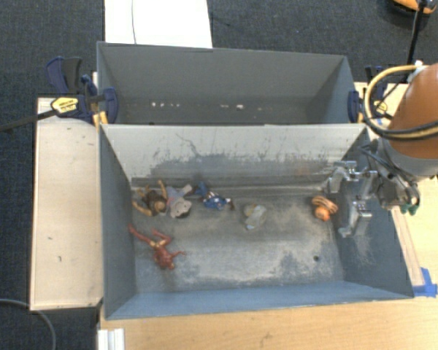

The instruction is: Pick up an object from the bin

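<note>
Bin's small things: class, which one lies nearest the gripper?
The small orange thing by the right wall of the bin, just left of the gripper; every other piece lies farther left.

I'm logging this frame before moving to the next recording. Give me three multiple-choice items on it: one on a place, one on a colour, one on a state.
1. Where in the bin is the gripper?
A by the left wall; B mid-floor; C by the right wall.
2. What colour is the small thing nearest it?
A orange; B green; C white.
3. How does that small thing lie?
A on the bin's floor; B lifted above the rim; C outside the bin.

Key:
1 C, the gripper sits at the bin's right side.
2 A, the small thing just left of the gripper is orange.
3 A, it rests on the grey floor beside the gripper.
</note>
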Controlling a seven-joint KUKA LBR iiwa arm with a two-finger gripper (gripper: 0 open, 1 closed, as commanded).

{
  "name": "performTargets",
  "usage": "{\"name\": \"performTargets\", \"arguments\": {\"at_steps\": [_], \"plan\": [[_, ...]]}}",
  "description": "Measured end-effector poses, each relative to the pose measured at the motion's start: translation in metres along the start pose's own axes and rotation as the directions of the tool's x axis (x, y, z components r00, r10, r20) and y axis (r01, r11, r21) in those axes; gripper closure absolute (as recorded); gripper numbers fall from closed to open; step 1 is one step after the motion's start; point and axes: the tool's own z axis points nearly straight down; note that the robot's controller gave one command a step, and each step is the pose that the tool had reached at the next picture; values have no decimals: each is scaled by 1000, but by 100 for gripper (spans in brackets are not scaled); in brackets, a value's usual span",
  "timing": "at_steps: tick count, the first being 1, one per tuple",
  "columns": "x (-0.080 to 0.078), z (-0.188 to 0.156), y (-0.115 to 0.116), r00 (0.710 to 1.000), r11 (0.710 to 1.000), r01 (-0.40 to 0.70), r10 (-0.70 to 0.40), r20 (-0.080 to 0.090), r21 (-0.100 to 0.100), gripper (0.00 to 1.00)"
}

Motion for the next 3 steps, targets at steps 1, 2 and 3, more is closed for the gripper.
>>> {"name": "performTargets", "arguments": {"at_steps": [1,2,3], "plan": [[-1,-5,0,1000,1000,4,-4,8,2,0],[-28,59,-19,999,999,-52,52,12,1,0],[-32,75,-38,990,990,-140,140,7,-1,0]]}}
